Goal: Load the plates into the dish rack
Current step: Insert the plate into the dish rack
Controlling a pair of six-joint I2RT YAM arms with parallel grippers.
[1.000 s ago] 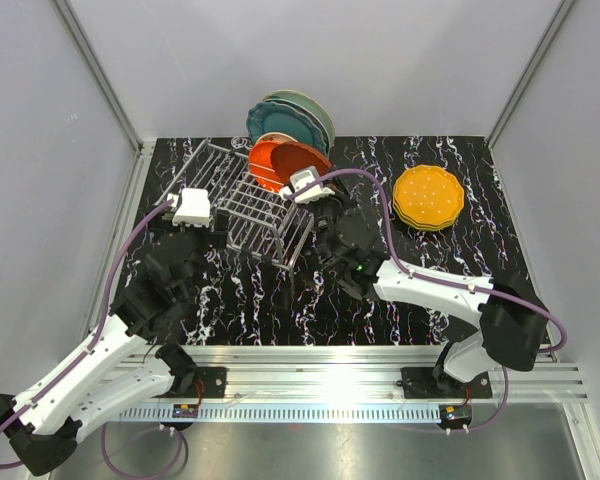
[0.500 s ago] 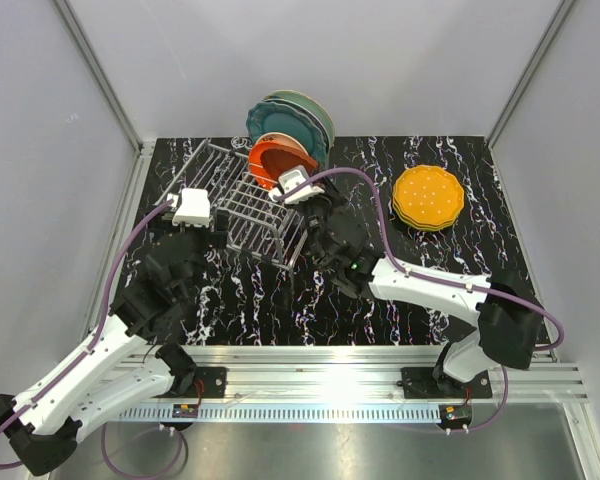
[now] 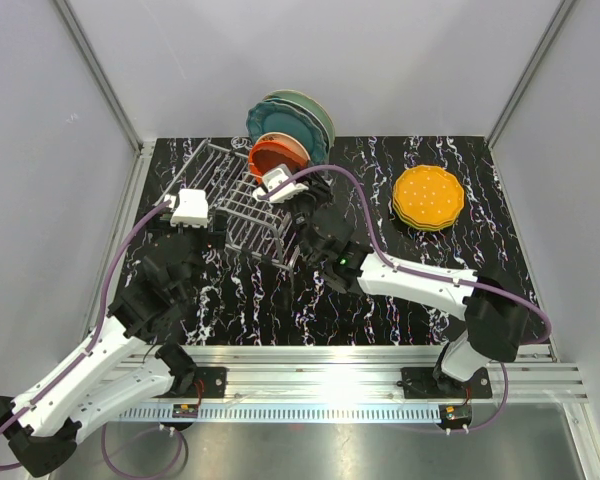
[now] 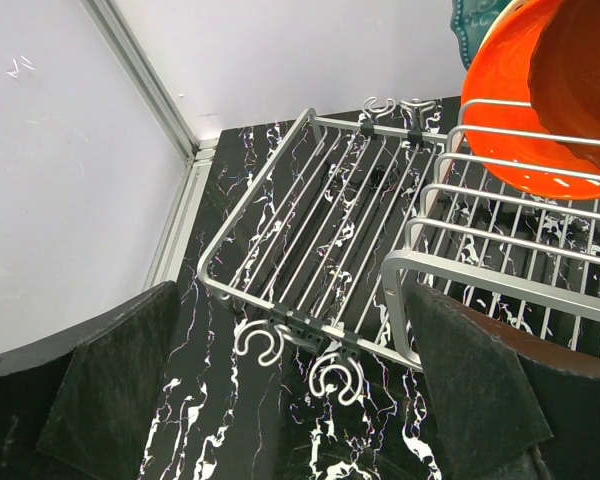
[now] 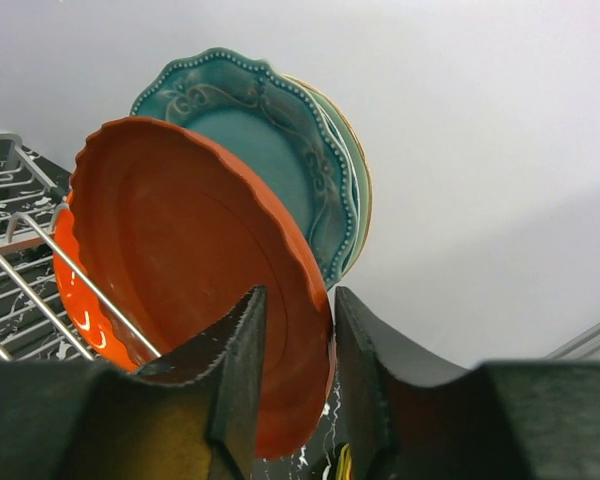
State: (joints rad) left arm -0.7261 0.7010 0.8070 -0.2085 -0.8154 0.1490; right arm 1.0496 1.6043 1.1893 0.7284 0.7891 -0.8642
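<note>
– Red-orange plate (image 5: 180,260): where does it stand?
– On edge in the dish rack (image 3: 242,205), at the far end of the raised frame. It tilts back toward the bright orange plate just behind it, with the dark teal one farther back, and a rack wire crosses its lower face.
– And behind the teal one?
– A mint green plate (image 3: 310,104), also on edge; little more than its rim shows.
– What do the right jaws do?
– They straddle the red-orange plate's rim, one of the fingers (image 5: 235,370) on each side. They stand a little apart, and the gap looks wider than the rim, so they are parted rather than pinching.
– The left jaws?
– Spread wide with nothing between them. They hover over the near left part of the rack, above its flat wing of parallel bars.
– Do any plates lie outside the rack?
– A stack of dotted orange-yellow plates (image 3: 428,197) lies flat on the black marbled worktop (image 3: 270,310), well to the right of the rack and apart from both arms. How many are in the stack cannot be told.
</note>
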